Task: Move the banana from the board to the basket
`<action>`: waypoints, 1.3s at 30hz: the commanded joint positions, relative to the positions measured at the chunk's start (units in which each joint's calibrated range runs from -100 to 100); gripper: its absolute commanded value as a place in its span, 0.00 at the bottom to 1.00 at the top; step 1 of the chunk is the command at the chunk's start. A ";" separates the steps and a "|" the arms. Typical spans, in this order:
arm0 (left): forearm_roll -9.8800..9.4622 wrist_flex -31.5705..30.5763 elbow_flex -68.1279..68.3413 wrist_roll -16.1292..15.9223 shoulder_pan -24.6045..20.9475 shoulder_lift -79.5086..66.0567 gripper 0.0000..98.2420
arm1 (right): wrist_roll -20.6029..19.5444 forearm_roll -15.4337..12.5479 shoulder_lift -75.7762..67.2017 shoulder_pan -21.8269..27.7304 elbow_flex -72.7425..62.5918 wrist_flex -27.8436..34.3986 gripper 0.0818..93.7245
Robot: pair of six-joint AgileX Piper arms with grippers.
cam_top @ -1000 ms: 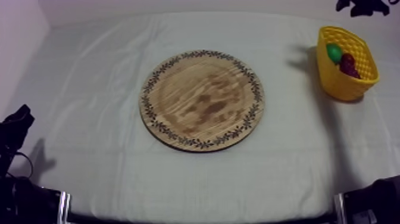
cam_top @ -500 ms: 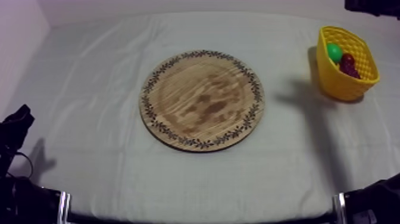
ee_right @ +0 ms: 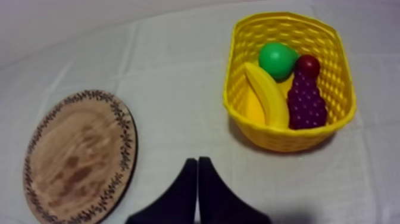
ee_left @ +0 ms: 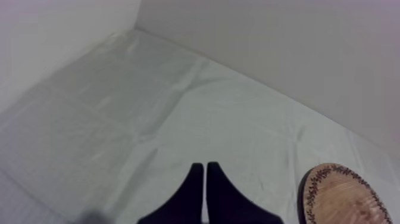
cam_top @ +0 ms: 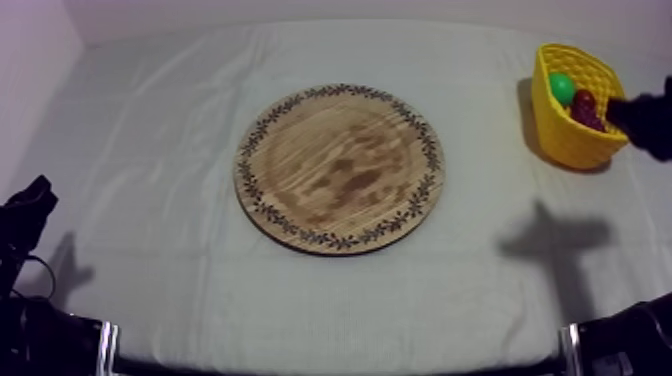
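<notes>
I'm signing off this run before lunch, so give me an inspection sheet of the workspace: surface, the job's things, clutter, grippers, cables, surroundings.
Surface: grey-white cloth, creased.
Job's things: wooden board bare, at the middle of the cloth; banana lies in the yellow basket.
Clutter: pear, small red fruit and grapes share the basket with the banana.
Grippers: left gripper shut on nothing, over the cloth beside the board; right gripper shut on nothing, over the cloth between board and basket.
Cables: a thin black one loops at the left arm.
Surroundings: pale wall beyond the cloth's far edge.
</notes>
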 commanded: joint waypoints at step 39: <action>-0.02 0.00 0.00 0.01 -0.01 0.04 0.00 | 15.62 -4.20 -38.32 4.10 30.18 -6.81 0.00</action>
